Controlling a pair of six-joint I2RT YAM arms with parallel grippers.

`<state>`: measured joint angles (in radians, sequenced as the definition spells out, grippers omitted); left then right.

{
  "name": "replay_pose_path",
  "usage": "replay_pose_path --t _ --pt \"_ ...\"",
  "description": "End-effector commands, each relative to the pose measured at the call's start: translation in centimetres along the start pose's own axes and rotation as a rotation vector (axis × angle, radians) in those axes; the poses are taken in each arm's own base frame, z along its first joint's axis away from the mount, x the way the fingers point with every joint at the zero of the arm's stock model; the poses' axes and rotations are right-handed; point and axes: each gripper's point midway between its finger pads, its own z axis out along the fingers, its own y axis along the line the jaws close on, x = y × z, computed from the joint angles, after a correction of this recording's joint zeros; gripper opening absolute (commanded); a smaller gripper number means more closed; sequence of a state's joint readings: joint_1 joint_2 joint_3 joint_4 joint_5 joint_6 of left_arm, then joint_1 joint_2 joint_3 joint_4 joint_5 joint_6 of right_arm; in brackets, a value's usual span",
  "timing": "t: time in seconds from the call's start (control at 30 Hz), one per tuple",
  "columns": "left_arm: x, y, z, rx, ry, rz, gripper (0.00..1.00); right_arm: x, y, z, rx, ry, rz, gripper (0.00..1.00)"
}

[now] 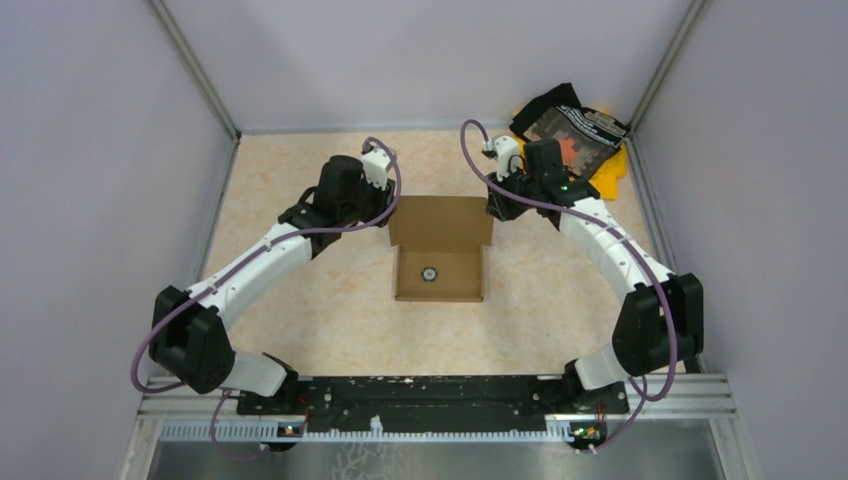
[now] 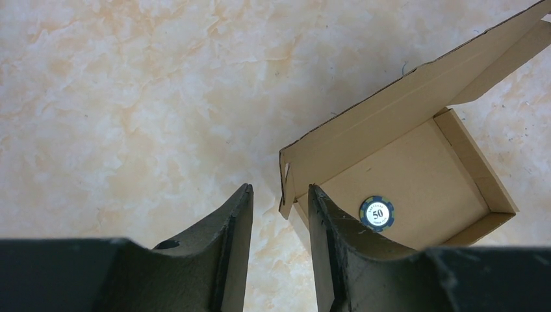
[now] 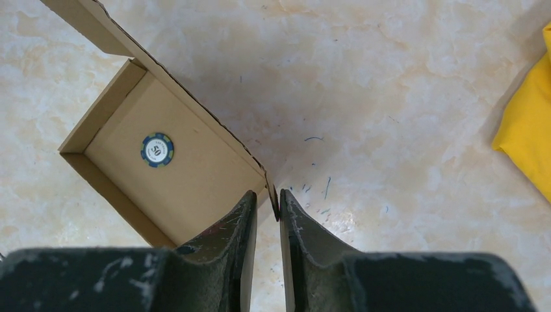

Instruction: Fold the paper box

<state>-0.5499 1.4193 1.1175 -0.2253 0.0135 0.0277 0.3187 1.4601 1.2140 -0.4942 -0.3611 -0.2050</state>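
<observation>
The paper box (image 1: 440, 285) lies in the middle of the table, a brown cardboard tray with its lid panel (image 1: 440, 222) tilted up at the back. A blue poker chip (image 1: 429, 272) rests inside the tray. My left gripper (image 2: 279, 192) is open at the box's back left corner, and a small side tab (image 2: 286, 188) hangs between its fingers without being pinched. At the back right corner my right gripper (image 3: 268, 197) has its jaws narrowly apart around the lid's thin side flap (image 3: 275, 198). That flap touches one finger, with a slit left on the other side.
A black and yellow cloth pile (image 1: 580, 140) lies in the back right corner, close behind the right arm; its yellow edge (image 3: 529, 136) shows in the right wrist view. Grey walls enclose the table on three sides.
</observation>
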Motion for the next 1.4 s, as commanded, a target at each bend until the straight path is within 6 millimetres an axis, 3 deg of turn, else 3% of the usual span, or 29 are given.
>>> replay_pose_path --t 0.0,0.8,1.37 --pt "-0.4 -0.4 0.3 0.02 -0.014 0.02 0.42 -2.6 0.0 0.0 -0.003 -0.073 -0.024 0.19" --pt "1.4 0.2 1.4 -0.031 0.047 0.017 0.32 -2.4 0.3 0.8 0.004 -0.062 -0.022 0.13" --pt "1.9 0.2 1.4 -0.033 0.065 0.009 0.28 -1.9 0.1 0.9 0.018 -0.053 -0.01 0.18"
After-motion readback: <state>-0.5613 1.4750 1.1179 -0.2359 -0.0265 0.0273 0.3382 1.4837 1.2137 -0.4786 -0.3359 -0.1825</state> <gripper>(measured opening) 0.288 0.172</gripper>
